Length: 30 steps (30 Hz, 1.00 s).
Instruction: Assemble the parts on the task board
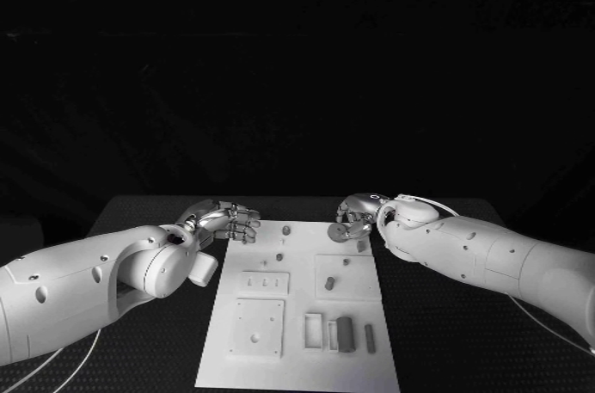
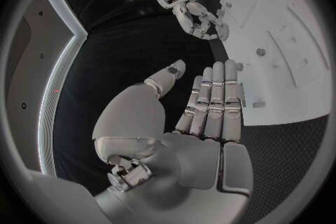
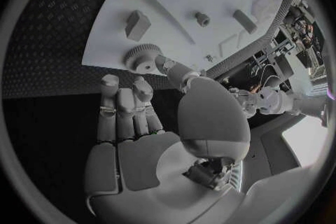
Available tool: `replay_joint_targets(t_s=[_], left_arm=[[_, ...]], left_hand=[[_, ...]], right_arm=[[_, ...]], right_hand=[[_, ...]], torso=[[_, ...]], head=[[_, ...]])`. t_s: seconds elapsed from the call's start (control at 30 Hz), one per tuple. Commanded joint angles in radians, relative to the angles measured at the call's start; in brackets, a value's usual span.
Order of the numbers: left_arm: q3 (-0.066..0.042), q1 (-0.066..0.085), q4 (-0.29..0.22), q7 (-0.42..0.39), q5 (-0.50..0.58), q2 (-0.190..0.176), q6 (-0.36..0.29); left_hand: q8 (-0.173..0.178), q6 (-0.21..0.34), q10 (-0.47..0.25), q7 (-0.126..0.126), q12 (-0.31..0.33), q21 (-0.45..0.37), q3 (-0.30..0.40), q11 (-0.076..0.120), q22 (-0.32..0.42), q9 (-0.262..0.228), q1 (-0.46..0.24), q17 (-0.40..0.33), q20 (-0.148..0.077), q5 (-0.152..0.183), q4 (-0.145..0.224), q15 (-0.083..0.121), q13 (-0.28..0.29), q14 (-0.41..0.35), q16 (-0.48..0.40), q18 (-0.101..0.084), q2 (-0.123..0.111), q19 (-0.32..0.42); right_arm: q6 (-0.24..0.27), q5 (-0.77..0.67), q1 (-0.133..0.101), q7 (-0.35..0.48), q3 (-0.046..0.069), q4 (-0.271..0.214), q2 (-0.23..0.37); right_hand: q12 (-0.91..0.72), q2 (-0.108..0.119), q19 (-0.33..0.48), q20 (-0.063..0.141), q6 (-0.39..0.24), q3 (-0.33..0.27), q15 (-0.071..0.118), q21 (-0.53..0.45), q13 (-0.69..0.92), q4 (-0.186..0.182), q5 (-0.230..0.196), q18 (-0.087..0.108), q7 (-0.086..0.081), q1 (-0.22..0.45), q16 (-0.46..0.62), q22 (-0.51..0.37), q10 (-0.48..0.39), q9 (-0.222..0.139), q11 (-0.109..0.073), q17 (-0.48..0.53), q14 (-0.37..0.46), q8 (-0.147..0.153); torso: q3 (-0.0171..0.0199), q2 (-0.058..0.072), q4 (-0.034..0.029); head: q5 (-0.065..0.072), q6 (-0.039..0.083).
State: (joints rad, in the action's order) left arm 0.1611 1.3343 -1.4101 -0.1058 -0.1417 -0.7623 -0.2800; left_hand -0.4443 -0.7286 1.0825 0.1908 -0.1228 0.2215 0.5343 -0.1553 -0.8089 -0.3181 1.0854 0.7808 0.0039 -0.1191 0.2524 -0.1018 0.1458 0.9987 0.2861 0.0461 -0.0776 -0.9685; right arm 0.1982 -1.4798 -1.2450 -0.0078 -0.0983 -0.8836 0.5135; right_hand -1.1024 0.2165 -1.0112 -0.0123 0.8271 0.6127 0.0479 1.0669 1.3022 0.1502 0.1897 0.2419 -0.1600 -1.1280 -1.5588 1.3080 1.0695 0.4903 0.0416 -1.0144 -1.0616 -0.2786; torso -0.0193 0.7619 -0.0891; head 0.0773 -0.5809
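The gear (image 1: pixel 337 231) sits at the board's (image 1: pixel 297 363) far right edge, between my right hand's open thumb and fingers, I guess to carry it to its peg. Left hand (image 1: pixel 223 221) hovers empty, fingers straight, over the desk (image 1: pixel 149 212) beside the board.

Head camera high above the task board (image 1: pixel 297 324); wrist fisheyes close behind each hand, both sharing that board.

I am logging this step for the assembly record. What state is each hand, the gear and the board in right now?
left hand: open, fingers straight, holds nothing, beside the board's edge.
right hand: part open around the gear at the board's far end.
gear: resting on the board, not yet seated.
task board: flat on the table, small parts lying on it.
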Motion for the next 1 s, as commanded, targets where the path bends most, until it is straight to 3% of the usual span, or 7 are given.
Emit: replay_joint_targets(t_s=[0.03,0.53,1.0], left_arm=[[-0.001,0.001,-0.005,-0.011,-0.008,0.0,0.013],[-0.001,0.001,-0.008,-0.01,-0.009,0.0,0.012],[-0.001,0.001,-0.01,-0.008,-0.009,-0.001,0.012]], left_hand=[[0.006,0.004,-0.007,0.024,0.007,-0.005,-0.002,-0.003,-0.002,-0.001,-0.007,0.002,0.001,0.004,-0.004,-0.003,0.0,0.0,-0.003,0.018,0.002,0.005],[0.007,0.005,-0.007,0.024,0.008,-0.006,-0.002,-0.003,-0.002,-0.002,-0.007,0.003,0.001,0.004,-0.004,-0.003,0.001,0.0,-0.004,0.018,0.002,0.005],[0.008,0.006,-0.008,0.024,0.009,-0.006,-0.002,-0.003,-0.003,-0.003,-0.008,0.003,0.001,0.004,-0.005,-0.004,0.001,0.001,-0.005,0.018,0.001,0.005]], right_arm=[[-0.018,-0.001,0.002,0.013,0.0,0.003,-0.005],[-0.029,-0.001,0.008,0.013,-0.002,0.023,-0.012],[-0.04,-0.003,0.018,0.012,-0.005,0.036,-0.019]], right_hand=[[-0.004,-0.014,0.002,0.005,0.012,0.001,0.002,0.004,-0.003,-0.004,-0.001,0.02,-0.003,0.002,-0.004,0.019,-0.052,0.001,0.011,0.002,0.001,-0.004],[-0.012,-0.036,0.005,0.006,0.014,0.0,0.002,0.005,-0.017,0.001,-0.001,0.02,-0.003,0.005,-0.007,0.018,-0.058,0.002,0.011,0.016,0.01,-0.005],[-0.018,-0.034,0.008,0.005,0.008,-0.001,0.0,0.003,-0.031,0.008,0.0,0.02,-0.006,0.007,-0.008,0.016,-0.064,-0.001,0.014,0.031,0.021,-0.001]], torso=[[0.0008,0.0,0.0008],[0.0009,0.0,0.0021],[0.0009,-0.001,0.001]], head=[[-0.002,-0.003],[-0.004,-0.012],[-0.004,-0.019]])
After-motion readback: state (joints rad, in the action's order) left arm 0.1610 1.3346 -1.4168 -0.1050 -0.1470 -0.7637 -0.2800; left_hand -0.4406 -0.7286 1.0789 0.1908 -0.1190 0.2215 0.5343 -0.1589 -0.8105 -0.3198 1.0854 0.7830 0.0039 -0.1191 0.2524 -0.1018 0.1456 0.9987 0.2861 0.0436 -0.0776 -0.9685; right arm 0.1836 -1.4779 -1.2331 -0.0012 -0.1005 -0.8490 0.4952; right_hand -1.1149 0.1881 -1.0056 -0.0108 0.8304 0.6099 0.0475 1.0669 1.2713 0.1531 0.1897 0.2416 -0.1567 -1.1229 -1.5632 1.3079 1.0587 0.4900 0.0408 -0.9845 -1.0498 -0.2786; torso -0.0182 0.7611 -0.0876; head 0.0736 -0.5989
